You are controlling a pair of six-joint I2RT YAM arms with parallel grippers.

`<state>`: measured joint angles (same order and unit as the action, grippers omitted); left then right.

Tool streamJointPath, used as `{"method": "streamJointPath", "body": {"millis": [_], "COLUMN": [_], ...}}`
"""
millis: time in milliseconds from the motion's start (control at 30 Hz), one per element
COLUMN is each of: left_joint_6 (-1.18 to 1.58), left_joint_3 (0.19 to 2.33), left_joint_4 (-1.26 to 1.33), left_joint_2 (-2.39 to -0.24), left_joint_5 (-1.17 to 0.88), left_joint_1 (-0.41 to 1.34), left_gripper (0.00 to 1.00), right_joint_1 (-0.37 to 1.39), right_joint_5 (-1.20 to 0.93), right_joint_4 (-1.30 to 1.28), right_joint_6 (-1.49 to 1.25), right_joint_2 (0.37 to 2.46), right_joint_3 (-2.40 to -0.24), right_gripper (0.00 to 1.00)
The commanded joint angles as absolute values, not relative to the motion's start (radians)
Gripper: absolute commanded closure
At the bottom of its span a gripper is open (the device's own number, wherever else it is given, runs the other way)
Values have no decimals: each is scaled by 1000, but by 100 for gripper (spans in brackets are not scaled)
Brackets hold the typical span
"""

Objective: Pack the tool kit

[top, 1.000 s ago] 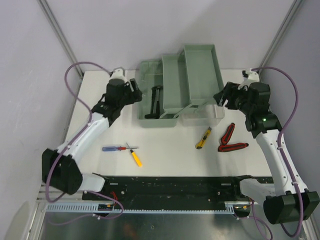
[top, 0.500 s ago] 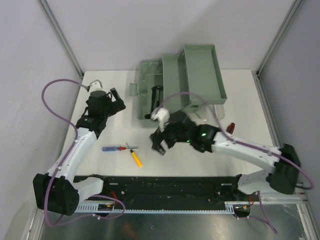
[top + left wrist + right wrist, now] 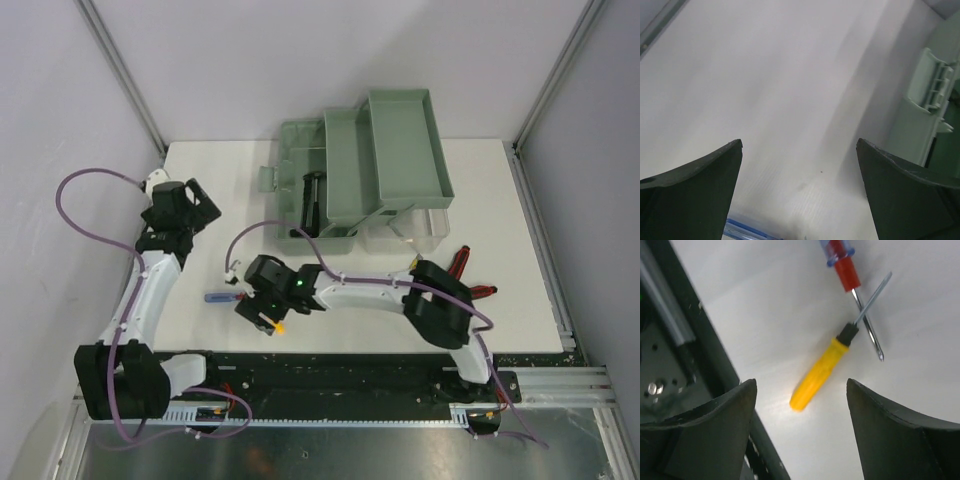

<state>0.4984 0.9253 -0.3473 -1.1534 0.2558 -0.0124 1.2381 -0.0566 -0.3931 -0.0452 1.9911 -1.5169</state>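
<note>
Top external view: since half a second ago my right gripper has swung left from the table's middle. It now hangs, fingers spread wide and empty, over the yellow screwdriver. In my wrist view its long axis runs diagonally, handle lower left, tip upper right, crossing the red-and-blue screwdriver. My left gripper, also spread, has drawn back leftward. The green tool kit box sits open at the table's far middle.

We count two near us: one yellow screwdriver and one blue-and-red screwdriver. Farther off is one green tool box with one black tool inside, and to the right one red pliers.
</note>
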Motion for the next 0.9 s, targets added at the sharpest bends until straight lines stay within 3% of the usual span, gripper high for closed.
{"method": "streamJointPath", "body": {"millis": [0,267,367,400,500,600,867], "left_joint_6": [488,488,485,486,485,483,493], "left_joint_3": [912,869,864,862,859,857,857], "left_joint_4": [-339,-322,-320,-318,-312,-309,-304], "left_joint_2": [-1172,-1162,-1159,-1159,-1157,-1157,-1149], "left_joint_5": [264,247,249,249,247,239,210], "left_joint_1": [-66,-105,-106,-107,-107,-110,-109], "left_gripper": [1,1,0,1,1,1,1], "right_joint_1": [1237,1239,1238,1238,1234,1231,1230], "right_joint_5": [-2,124,130,135,175,211,228], "right_joint_4": [-408,-460,-472,-482,-516,-523,-510], "right_joint_6": [-147,-244,-251,-253,-265,-265,-240], "right_joint_2": [2104,2202,2230,2240,2255,2228,2011], "right_joint_3": [-1653,-1722,-1739,-1747,-1772,-1773,-1747], "right_gripper": [25,35,44,50,79,95,100]}}
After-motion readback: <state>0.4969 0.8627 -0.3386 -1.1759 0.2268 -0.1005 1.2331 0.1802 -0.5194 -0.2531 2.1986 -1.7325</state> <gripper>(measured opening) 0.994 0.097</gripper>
